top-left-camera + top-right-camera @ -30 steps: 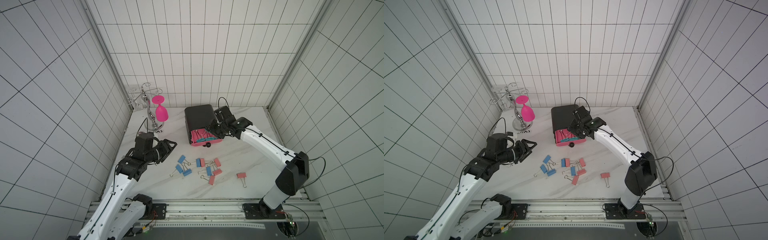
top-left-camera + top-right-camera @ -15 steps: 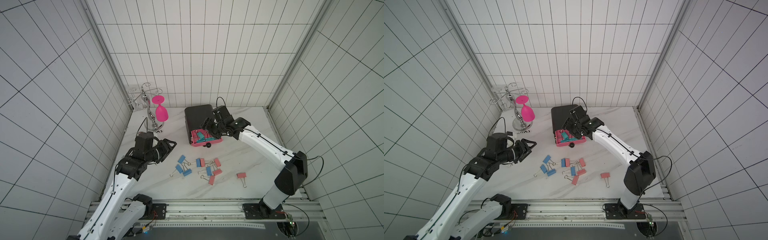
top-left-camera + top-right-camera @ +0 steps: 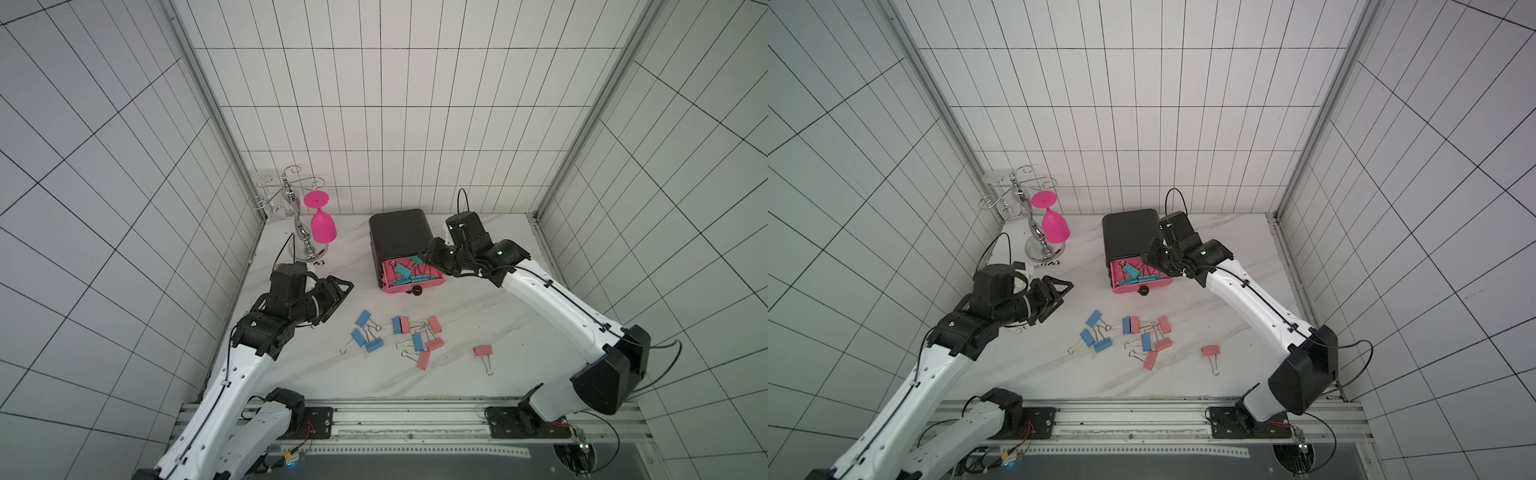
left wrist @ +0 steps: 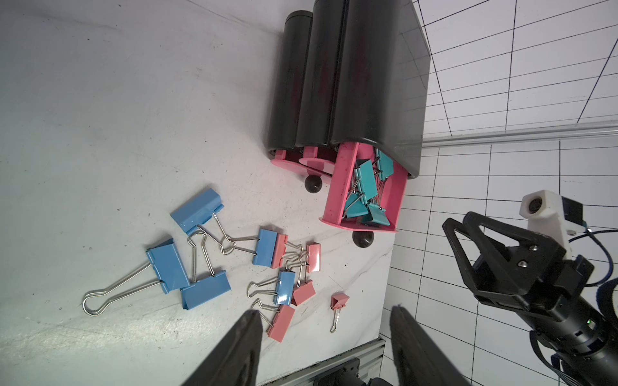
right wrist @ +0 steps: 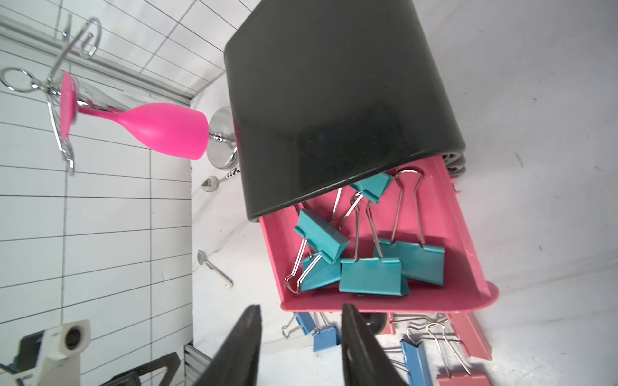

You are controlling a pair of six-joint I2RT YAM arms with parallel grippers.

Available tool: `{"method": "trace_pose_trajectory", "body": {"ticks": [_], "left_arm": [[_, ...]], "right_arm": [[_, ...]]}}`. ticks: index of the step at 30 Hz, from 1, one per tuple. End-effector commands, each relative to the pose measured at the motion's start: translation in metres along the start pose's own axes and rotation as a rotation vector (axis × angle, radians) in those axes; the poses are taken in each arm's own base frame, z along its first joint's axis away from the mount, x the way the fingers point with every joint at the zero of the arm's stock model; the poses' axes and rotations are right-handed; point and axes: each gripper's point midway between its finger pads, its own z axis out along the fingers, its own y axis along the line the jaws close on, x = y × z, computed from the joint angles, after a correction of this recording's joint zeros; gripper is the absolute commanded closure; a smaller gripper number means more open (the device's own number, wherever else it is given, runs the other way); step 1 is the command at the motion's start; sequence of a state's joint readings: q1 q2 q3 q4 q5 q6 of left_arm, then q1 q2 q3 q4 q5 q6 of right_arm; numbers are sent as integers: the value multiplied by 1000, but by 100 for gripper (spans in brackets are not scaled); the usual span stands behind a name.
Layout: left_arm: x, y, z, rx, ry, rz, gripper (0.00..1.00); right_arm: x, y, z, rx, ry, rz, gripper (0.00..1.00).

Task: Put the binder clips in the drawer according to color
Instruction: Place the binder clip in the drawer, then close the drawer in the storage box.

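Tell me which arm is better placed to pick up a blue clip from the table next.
Probably left: the left hand is open, empty and close to the blue clips; the right hand hangs over the open top drawer, farther from them.

Walls: white rectangular tiles with dark grout lines cover the back wall (image 3: 395, 124), the left wall (image 3: 104, 166) and the right wall (image 3: 685, 166), seen in both top views.
Corners: a grey metal left post (image 3: 206, 104) and right post (image 3: 594, 104) stand where the far wall meets the sides.
Surface: white tabletop (image 3: 465, 311) with faint grey marble veins; the left wrist view shows it scuffed and speckled.
Near edge: an aluminium rail (image 3: 415, 415) runs left to right.
Far left corner: a chrome stand (image 3: 302, 232) with curled wire arms; a pink goblet (image 3: 323, 227) hangs upside down from it.
Light: even and diffuse; shadows are soft and short.
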State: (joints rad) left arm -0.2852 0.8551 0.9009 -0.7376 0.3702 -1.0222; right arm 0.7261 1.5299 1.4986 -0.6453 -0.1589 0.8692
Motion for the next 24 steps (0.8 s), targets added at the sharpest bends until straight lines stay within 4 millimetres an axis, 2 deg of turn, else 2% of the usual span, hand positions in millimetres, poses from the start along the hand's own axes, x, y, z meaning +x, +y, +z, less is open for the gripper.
{"method": "trace_pose_trajectory", "body": {"ticks": [1, 2, 8, 13, 18, 24], "left_arm": [[-7, -17, -8, 37, -30, 21, 36], [-7, -19, -9, 41, -31, 23, 37], [-2, -16, -11, 36, -24, 34, 39], [10, -5, 1, 18, 13, 20, 40], [28, 2, 18, 1, 58, 18, 40], [47, 3, 37, -12, 106, 27, 40]], "right_arm": [[17, 0, 18, 30, 113, -90, 69], [22, -6, 19, 65, 134, -100, 72], [32, -16, 8, 45, 101, -132, 75], [56, -47, 2, 68, 112, -131, 77], [75, -71, 10, 74, 124, -97, 80], [70, -78, 28, 75, 106, -87, 79]]}}
